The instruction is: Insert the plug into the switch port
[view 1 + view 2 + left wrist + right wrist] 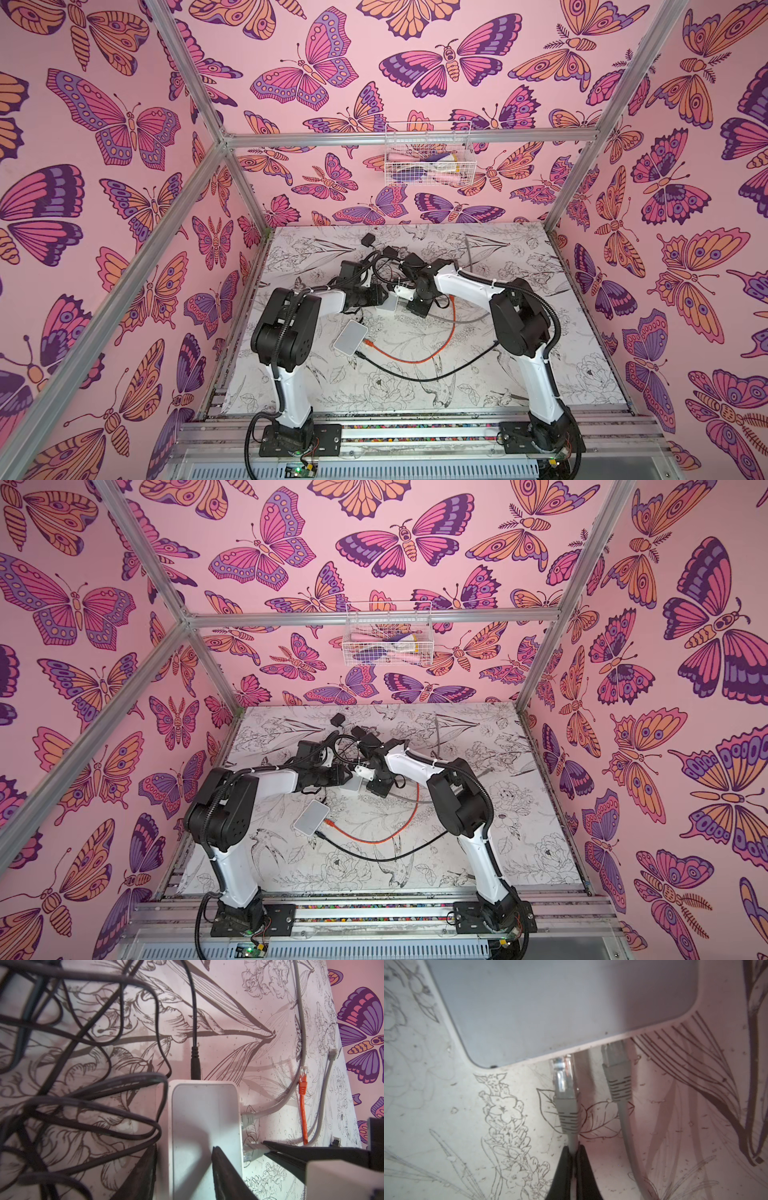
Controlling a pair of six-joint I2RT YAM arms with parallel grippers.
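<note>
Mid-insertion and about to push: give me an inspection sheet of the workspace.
Surface: floral-print table, speckled with dirt.
Job's things: switch between the arms; grey plug at its port edge, clear tip exposed.
Clutter: second switch nearer the arm bases; black adapter at the back.
Grippers: left gripper part open at the switch; right gripper shut on the grey cable behind the plug.
Cables: neighbouring grey plug appears seated; orange cable and black cable enter the second switch; black tangle beside the switch.
Surroundings: butterfly walls; wire basket on rear rail.
</note>
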